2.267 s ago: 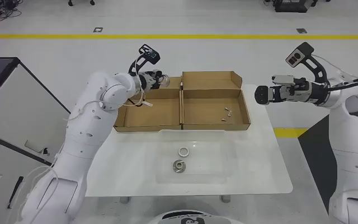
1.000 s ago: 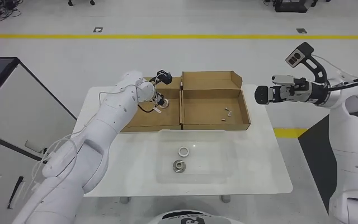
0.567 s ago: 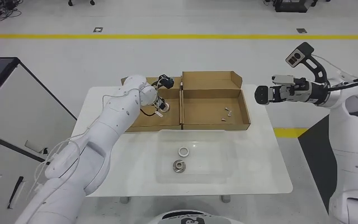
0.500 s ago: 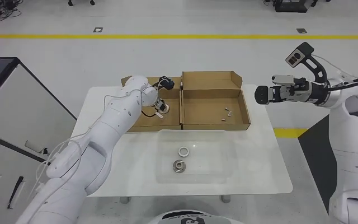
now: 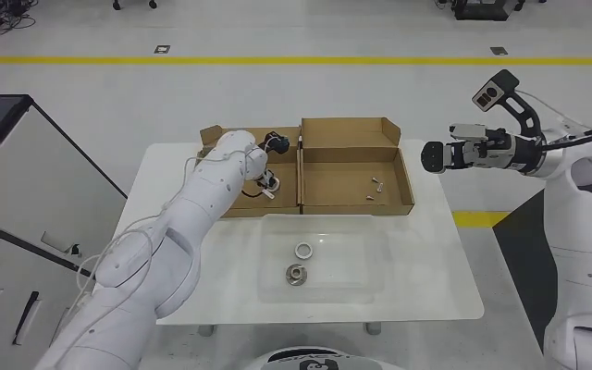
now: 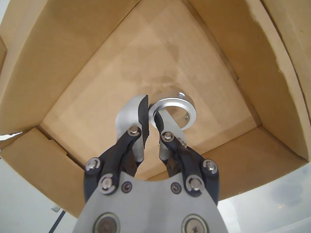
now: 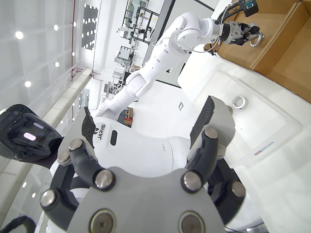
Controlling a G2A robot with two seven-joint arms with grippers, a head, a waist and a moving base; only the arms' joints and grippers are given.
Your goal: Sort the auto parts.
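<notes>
One silver metal ring (image 6: 170,102) hangs pinched by its rim in our left gripper (image 6: 150,107)'s fingers (image 6: 143,117), inside the brown cardboard box (image 6: 97,86). Our right gripper (image 7: 149,107)'s fingers stand wide.

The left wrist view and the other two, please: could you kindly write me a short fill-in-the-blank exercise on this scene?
1. The metal ring is pinched by the ___ gripper.
2. One of its fingers is outside the ring, the other ___ it.
3. The clear tray holds ___ parts.
4. The right gripper is ___.
Missing words: left, inside, two, open.
</notes>
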